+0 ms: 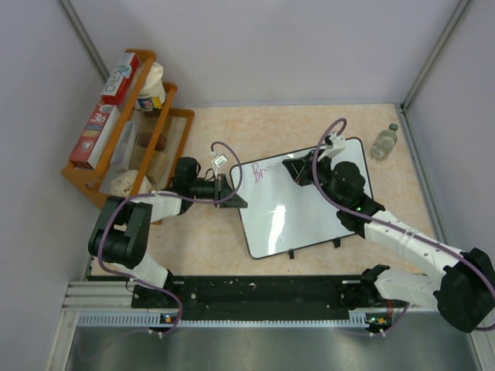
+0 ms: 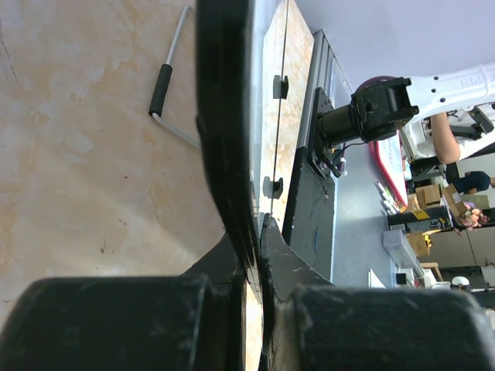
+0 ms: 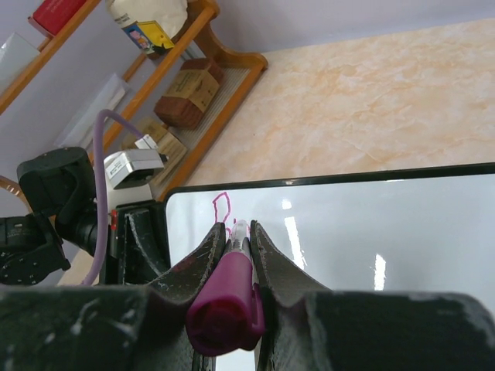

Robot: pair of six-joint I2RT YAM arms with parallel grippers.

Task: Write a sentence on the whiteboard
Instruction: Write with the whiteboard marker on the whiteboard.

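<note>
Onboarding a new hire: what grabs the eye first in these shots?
The glossy white rectangular whiteboard with thin black frame sits mid-table, the left gripper clamped on its left edge. The right gripper is shut on a magenta marker, tip by a few pink handwritten letters near the board's far left corner.

Count: 2 tools, left tool [image 1: 234, 195] and right tool [image 1: 294, 168]; 1 whiteboard [image 1: 302, 220], 1 marker [image 3: 226, 308], 1 bottle [image 1: 384, 142], 1 rack [image 1: 99, 184], 1 counter [image 1: 294, 127].
</note>
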